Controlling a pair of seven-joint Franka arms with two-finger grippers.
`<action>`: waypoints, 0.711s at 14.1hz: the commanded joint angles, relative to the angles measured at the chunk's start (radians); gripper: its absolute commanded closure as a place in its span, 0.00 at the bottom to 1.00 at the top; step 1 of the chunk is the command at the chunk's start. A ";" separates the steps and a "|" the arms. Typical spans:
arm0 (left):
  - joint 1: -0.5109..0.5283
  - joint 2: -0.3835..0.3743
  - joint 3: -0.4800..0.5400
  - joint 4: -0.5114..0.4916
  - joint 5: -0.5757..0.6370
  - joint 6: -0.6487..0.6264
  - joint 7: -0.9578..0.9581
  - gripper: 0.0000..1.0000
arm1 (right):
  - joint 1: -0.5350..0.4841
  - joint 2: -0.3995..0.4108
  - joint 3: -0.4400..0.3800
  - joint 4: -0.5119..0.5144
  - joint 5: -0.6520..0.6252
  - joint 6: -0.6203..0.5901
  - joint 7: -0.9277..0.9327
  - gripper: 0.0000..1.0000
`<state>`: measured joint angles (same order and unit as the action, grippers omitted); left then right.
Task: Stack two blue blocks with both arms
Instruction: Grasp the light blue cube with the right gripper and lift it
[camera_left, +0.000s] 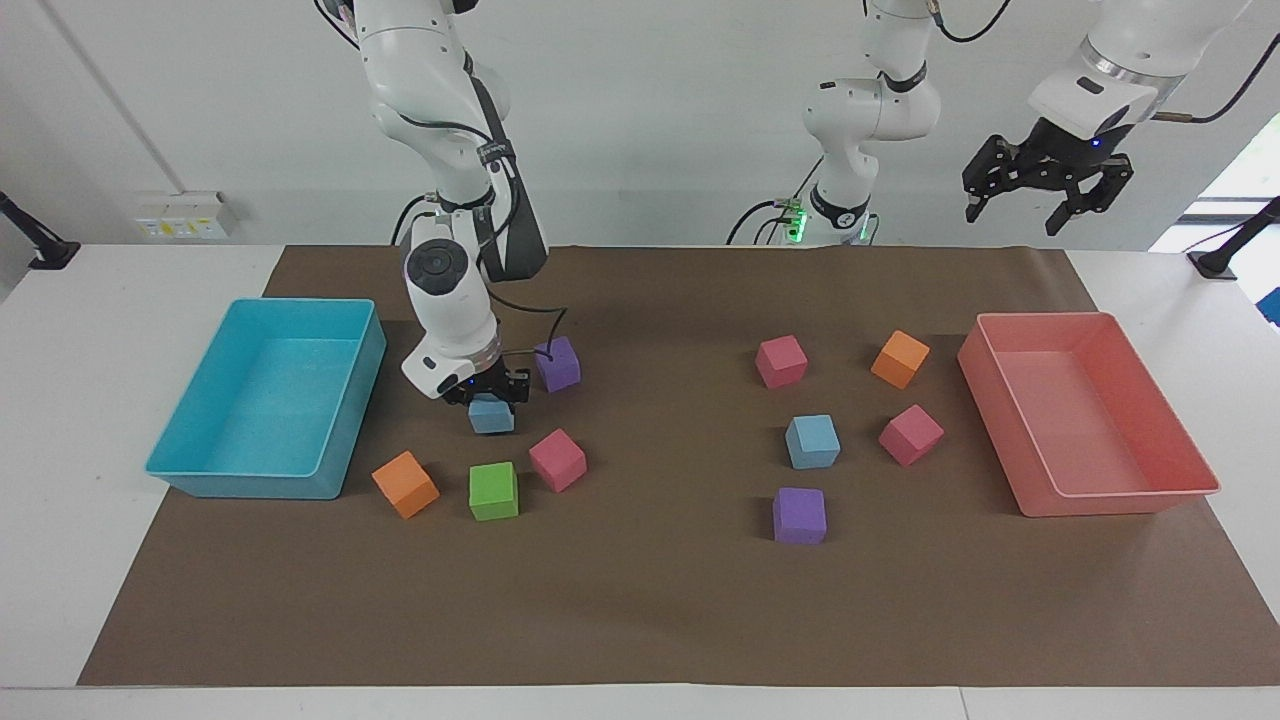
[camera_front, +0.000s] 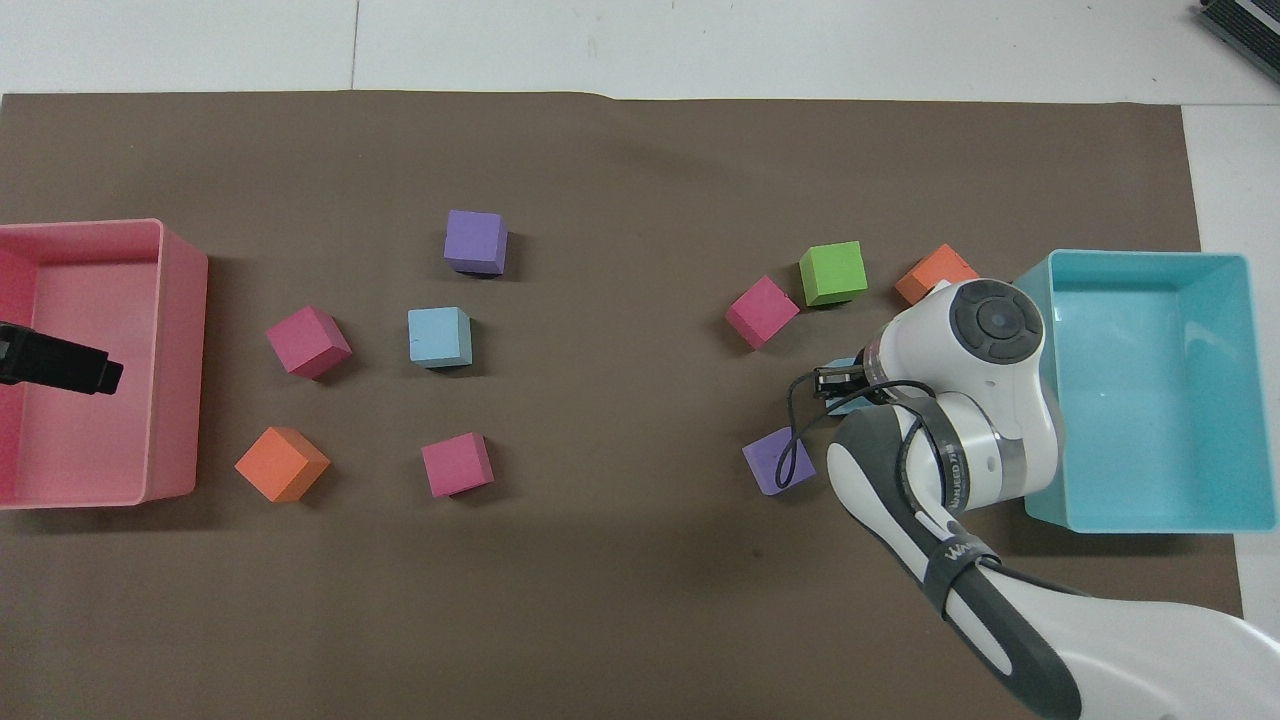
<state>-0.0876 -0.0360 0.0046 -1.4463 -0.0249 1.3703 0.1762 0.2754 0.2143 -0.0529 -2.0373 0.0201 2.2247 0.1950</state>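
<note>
One blue block (camera_left: 491, 416) is at the right arm's end of the table, with my right gripper (camera_left: 491, 400) shut on its sides from above. Whether it rests on the brown mat or hangs just off it, I cannot tell. In the overhead view the right wrist (camera_front: 985, 340) covers nearly all of it. The second blue block (camera_left: 812, 441) (camera_front: 439, 337) sits free on the mat toward the left arm's end. My left gripper (camera_left: 1040, 205) (camera_front: 95, 372) waits open, high over the pink tray (camera_left: 1000, 420).
A purple cube (camera_left: 557, 363), pink cube (camera_left: 557, 459), green cube (camera_left: 494, 490) and orange cube (camera_left: 405, 484) crowd the held block, beside the teal tray (camera_left: 355, 400). Pink (camera_left: 781, 360), orange (camera_left: 899, 358), pink (camera_left: 911, 434) and purple (camera_left: 799, 515) cubes ring the free blue block.
</note>
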 joint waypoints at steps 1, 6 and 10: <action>-0.009 -0.010 0.006 -0.006 -0.001 0.004 -0.003 0.00 | -0.002 -0.078 0.001 0.015 0.014 -0.060 0.026 1.00; -0.009 -0.010 0.006 -0.006 -0.001 0.004 -0.003 0.00 | 0.004 -0.115 0.001 0.124 0.000 -0.221 0.037 1.00; -0.009 -0.010 0.006 -0.006 -0.001 0.004 -0.004 0.00 | 0.034 -0.093 0.004 0.170 0.014 -0.212 0.076 1.00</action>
<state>-0.0876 -0.0360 0.0045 -1.4463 -0.0249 1.3703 0.1762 0.2896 0.0929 -0.0512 -1.9085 0.0201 2.0181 0.2283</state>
